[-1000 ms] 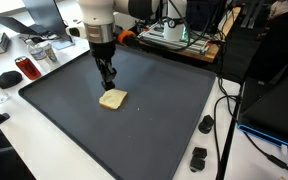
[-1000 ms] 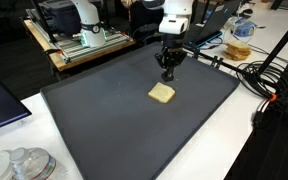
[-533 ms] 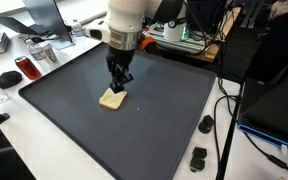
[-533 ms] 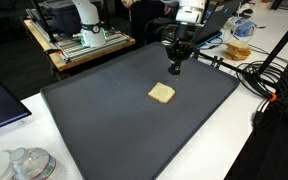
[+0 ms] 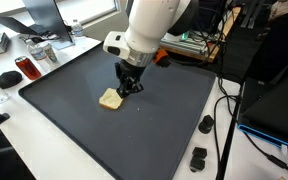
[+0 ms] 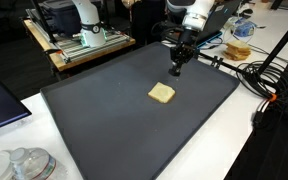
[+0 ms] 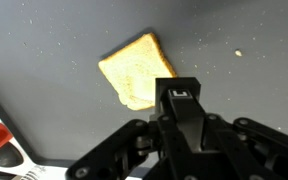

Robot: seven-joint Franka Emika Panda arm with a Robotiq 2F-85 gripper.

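A slice of toast [image 5: 111, 99] lies on the dark mat [image 5: 74, 120] in a cluttered lab, claw [image 5: 130, 88] together above.

robotics lab: robot arm [image 6: 84, 15] on bench (cluttered), cables [image 6: 269, 85], electronics [image 5: 169, 33], laptop [image 5: 44, 15].

A red can [image 5: 26, 68] and black mouse [image 5: 7, 78] sit beside the dark mat [image 5: 74, 120].

matt dark mat [image 5: 134, 140], porous toast [image 5: 110, 99]
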